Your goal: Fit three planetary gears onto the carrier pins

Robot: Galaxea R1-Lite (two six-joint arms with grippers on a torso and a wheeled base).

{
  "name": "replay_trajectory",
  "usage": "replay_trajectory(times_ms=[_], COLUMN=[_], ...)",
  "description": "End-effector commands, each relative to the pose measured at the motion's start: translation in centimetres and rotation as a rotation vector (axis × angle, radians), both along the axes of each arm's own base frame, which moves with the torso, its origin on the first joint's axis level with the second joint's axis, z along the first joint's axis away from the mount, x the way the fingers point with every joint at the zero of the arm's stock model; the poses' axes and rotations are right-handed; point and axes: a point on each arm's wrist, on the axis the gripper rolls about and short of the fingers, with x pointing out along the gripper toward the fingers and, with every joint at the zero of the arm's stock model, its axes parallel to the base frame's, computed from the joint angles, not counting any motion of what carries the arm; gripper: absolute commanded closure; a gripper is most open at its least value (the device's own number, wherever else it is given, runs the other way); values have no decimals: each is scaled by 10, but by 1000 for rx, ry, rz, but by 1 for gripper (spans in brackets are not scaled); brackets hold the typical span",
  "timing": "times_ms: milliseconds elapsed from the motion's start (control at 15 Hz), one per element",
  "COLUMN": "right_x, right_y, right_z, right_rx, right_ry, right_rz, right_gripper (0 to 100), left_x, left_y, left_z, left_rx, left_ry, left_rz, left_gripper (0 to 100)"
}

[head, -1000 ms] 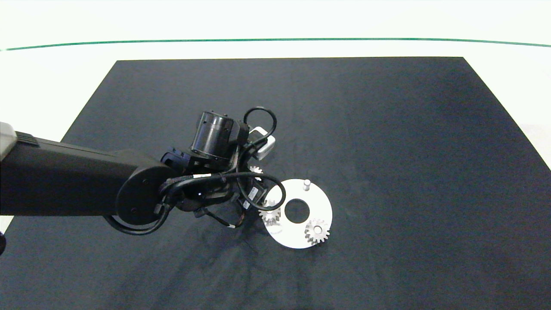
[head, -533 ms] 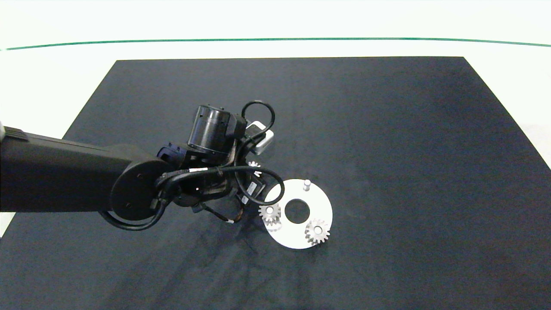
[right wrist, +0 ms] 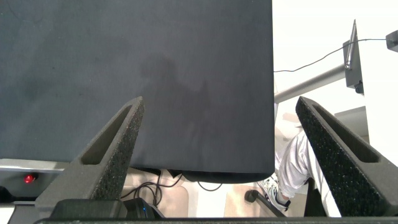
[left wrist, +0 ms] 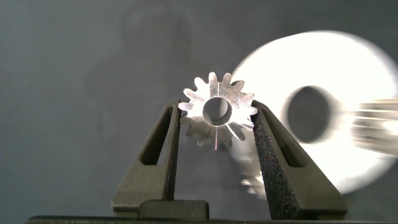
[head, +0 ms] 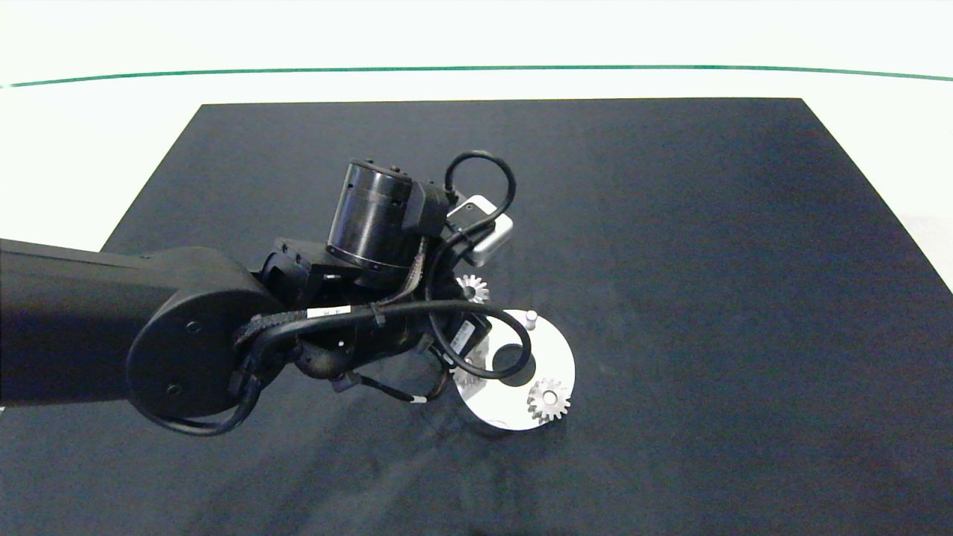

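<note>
Two gears seated; left gripper [left wrist: 216, 134] clamps third gear [left wrist: 217, 114]. Next: align bore over bare pin [head: 531, 318]. Right gripper [right wrist: 227, 155] wide open, empty.

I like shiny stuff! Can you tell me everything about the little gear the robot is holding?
The held gear is small, silvery metal, with pointed teeth around a round centre hole. The left end effector pinches it between two grey fingers, above the black mat, beside the white disc.
</note>
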Motion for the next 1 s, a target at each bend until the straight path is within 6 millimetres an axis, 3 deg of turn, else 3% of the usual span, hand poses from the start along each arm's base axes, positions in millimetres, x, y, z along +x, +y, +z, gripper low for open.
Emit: replay_trajectory(times_ms=[67,267,533,1000], right_x=[0,-1,-2,-2], right_y=[0,0,0,-1], right_z=[0,0,-1,-3], right_rx=[-3,-2,-1,-4], right_ry=[3,2,-3,8], right_rz=[-4,-4,-4,-1], right_gripper=[0,0,0,0], left_x=[-34,-37,-22,-2], left_y=[-19,-37,-55,-53], left_z=[11,2,-12,-14], left_rx=[-11,28,51,46], left_ry=[-23,-12,6,3], left_rz=[-101,-111,-104,-58], left_gripper=[90,90,90,90])
